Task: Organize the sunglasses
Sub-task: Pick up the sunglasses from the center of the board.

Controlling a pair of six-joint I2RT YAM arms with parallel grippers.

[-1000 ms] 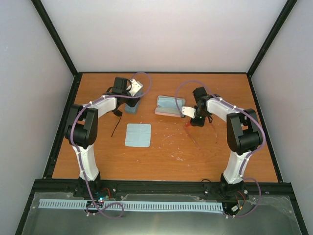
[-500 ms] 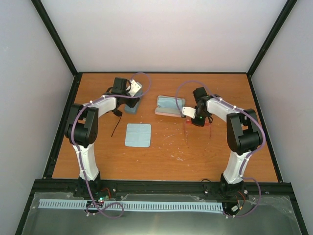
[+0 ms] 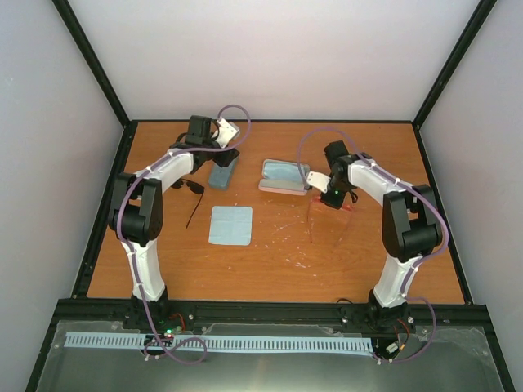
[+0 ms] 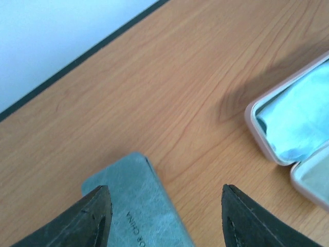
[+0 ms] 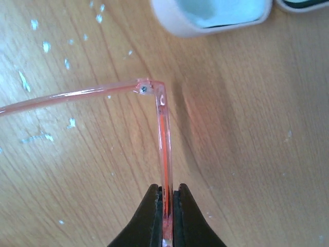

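Note:
The red sunglasses (image 5: 163,139) are pinched edge-on at the frame by my right gripper (image 5: 166,191), which is shut on them; one thin red arm (image 5: 67,95) is hinged out to the left. From above, the right gripper (image 3: 331,196) is just right of the open pink case (image 3: 282,175), and the red arm (image 3: 311,224) trails toward me. The black sunglasses (image 3: 194,188) lie on the table at the left, one thin arm pointing toward me. My left gripper (image 4: 167,198) is open above the far end of the blue-grey case (image 4: 139,206), holding nothing.
A square light-blue cloth (image 3: 230,224) lies flat in front of the blue-grey case (image 3: 221,173). The pink case (image 4: 293,128) has a blue cloth inside. Black frame rails (image 3: 105,204) border the table. White specks dot the wood near the right gripper.
My right gripper has shut on the red sunglasses and shifted slightly back with them. My left gripper has moved toward the far edge, staying open.

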